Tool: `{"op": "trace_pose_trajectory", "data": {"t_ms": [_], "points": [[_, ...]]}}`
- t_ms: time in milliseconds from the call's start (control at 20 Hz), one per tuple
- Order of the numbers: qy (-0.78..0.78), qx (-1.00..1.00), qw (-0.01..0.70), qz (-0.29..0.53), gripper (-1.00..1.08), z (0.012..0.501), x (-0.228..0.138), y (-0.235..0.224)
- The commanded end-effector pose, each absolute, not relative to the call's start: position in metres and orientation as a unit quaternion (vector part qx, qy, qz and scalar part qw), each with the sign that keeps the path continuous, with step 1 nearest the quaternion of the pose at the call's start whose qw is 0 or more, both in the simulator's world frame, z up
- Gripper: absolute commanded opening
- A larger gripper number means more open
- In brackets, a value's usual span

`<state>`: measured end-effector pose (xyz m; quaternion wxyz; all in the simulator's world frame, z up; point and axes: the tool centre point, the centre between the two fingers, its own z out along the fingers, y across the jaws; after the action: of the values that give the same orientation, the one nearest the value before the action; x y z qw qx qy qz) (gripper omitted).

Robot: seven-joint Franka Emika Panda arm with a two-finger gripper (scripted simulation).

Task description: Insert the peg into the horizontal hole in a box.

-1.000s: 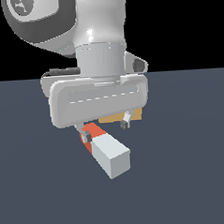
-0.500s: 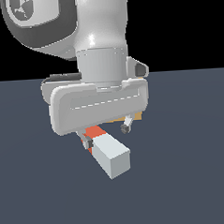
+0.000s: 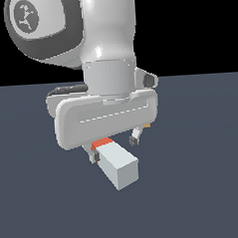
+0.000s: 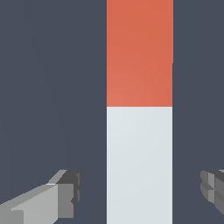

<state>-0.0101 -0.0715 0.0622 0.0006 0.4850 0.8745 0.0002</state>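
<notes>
The peg (image 3: 119,167) lies flat on the dark floor, its pale grey-white part towards the camera and its orange-red part (image 3: 101,143) under the hand. My gripper (image 3: 114,147) is open and hangs right above the peg, one finger on each side. In the wrist view the peg (image 4: 139,131) runs between the two fingertips (image 4: 65,194), with a gap on both sides of the gripper's middle (image 4: 139,190). The tan box is almost wholly hidden behind the hand; only a small tan sliver (image 3: 148,124) shows. The hole is out of view.
The arm's white body (image 3: 107,52) fills the upper middle of the exterior view. The dark blue-grey floor (image 3: 205,185) lies around the peg.
The hand has come down over the peg. Its fingers now reach beside the peg, and the hand hides more of the tan box. The peg has not moved.
</notes>
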Motion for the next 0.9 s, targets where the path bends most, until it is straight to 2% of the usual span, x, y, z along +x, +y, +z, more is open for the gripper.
{"op": "trace_pose_trajectory", "data": {"t_ms": [0, 450, 500, 850], "points": [[0.874, 0.485, 0.0, 0.0, 1.0, 0.05, -0.011, -0.071], [0.874, 0.486, 0.0, 0.0, 1.0, 0.024, -0.01, -0.071], [0.874, 0.486, 0.0, 0.0, -1.0, 0.024, -0.01, -0.071], [0.874, 0.486, 0.0, 0.0, -1.0, 0.024, -0.01, -0.071]]}}
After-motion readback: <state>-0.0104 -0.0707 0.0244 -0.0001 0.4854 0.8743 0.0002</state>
